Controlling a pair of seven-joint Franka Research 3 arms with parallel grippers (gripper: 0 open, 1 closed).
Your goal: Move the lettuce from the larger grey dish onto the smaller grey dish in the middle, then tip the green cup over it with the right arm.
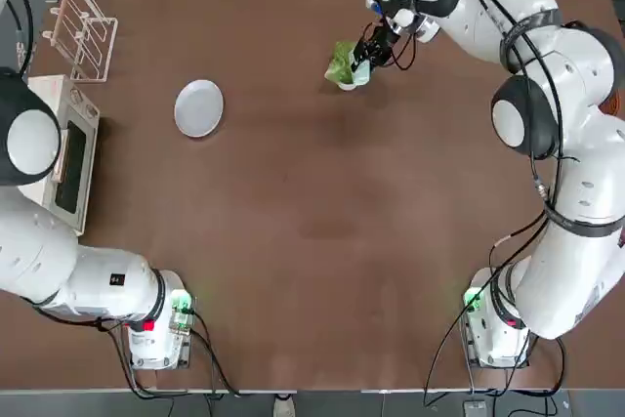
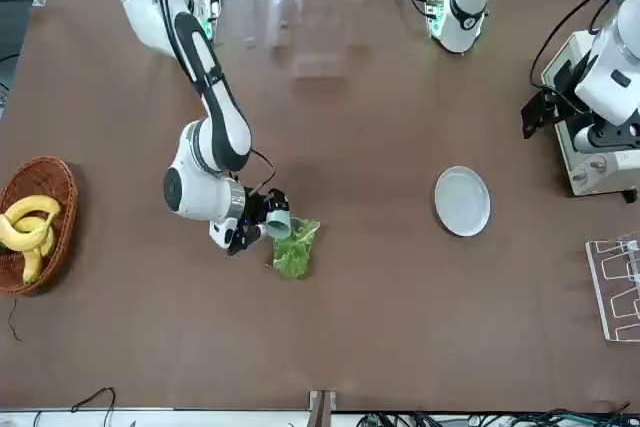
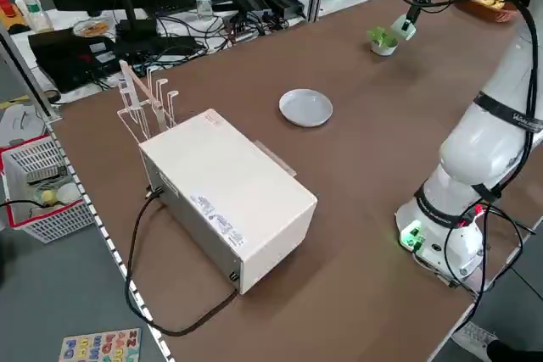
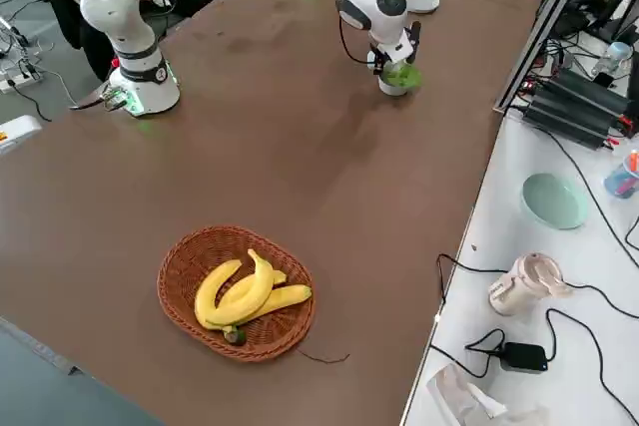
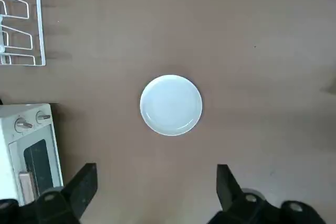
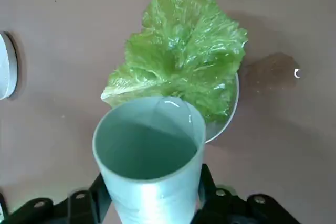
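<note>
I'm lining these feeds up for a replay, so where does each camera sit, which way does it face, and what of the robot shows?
Top: overhead, looking down; both arms, right pincer holding the green cup.
Front: across the table, facing the robot; both arms.
Left side: raised, looking diagonally over the toaster oven; part of an arm.
Right side: raised, past the banana basket; both arms.
Left wrist: looks down at the larger grey dish; open fingers.
Right wrist: cup above the lettuce; its fingers.
Top and front share cup, lettuce, dish.
</note>
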